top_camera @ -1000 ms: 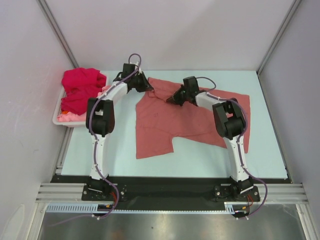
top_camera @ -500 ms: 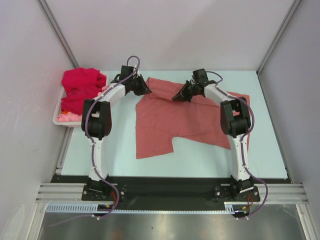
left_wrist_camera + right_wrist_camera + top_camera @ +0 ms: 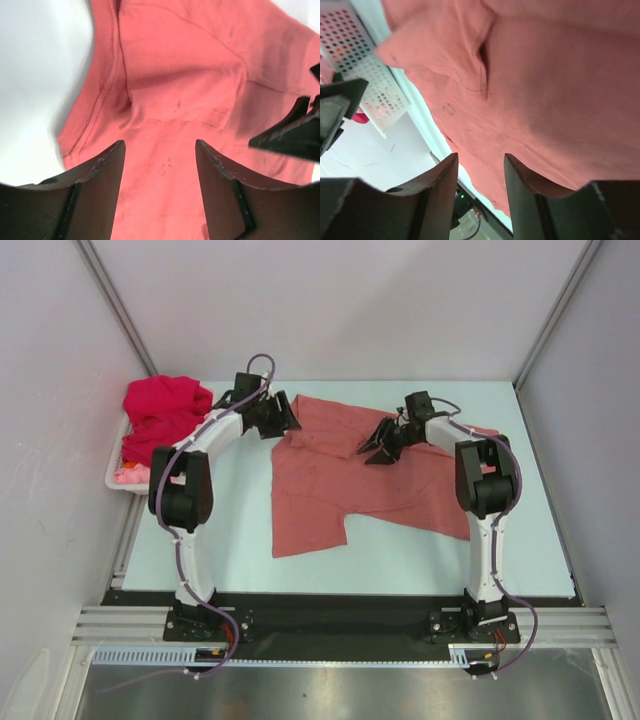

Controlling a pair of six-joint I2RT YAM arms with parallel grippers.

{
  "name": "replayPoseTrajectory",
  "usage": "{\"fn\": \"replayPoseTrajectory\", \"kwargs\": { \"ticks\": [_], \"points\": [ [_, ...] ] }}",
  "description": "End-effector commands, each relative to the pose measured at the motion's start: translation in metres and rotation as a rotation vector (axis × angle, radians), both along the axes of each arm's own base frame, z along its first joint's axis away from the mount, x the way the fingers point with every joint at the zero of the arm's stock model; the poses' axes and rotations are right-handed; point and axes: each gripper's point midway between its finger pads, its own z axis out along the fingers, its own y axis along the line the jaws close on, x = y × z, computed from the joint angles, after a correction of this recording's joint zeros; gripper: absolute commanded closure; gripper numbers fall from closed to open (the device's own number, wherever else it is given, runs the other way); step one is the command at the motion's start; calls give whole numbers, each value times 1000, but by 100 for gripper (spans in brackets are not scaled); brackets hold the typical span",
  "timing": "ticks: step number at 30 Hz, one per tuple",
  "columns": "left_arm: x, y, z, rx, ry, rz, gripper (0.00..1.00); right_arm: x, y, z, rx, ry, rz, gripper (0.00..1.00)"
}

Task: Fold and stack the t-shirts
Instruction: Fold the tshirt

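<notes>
The dusty salmon-red t-shirt lies spread on the pale table, its upper part rumpled. My left gripper hovers over its far left corner, open, with the cloth showing under the gap between the fingers. My right gripper stands open above the shirt's upper middle, with nothing between its fingers and a raised fold ahead of it. A bright crimson t-shirt is heaped in the white basket at the far left, over a light pink one.
The white perforated basket also shows in the right wrist view, beside the shirt's edge. Grey walls close the table on the left, back and right. A black strip with both arm bases runs along the near edge.
Both grippers have opened and let go of the salmon-red shirt's upper edge. The right gripper has moved right and toward the near side; the left one has barely shifted. The cloth has settled on the table.
</notes>
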Motion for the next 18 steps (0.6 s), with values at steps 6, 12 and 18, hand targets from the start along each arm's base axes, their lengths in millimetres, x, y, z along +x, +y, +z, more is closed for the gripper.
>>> {"fn": "replayPoseTrajectory", "kwargs": {
  "ticks": [6, 12, 18],
  "points": [
    [5, 4, 27, 26, -72, -73, 52, 26, 2, 29, 6, -208, 33, 74],
    [7, -2, -1, -8, 0, -161, 39, 39, 19, 15, 20, -276, 46, 67],
    [11, -1, -6, 5, -9, -165, 37, 39, 18, -4, 0, -279, 50, 62]
  ]
}}
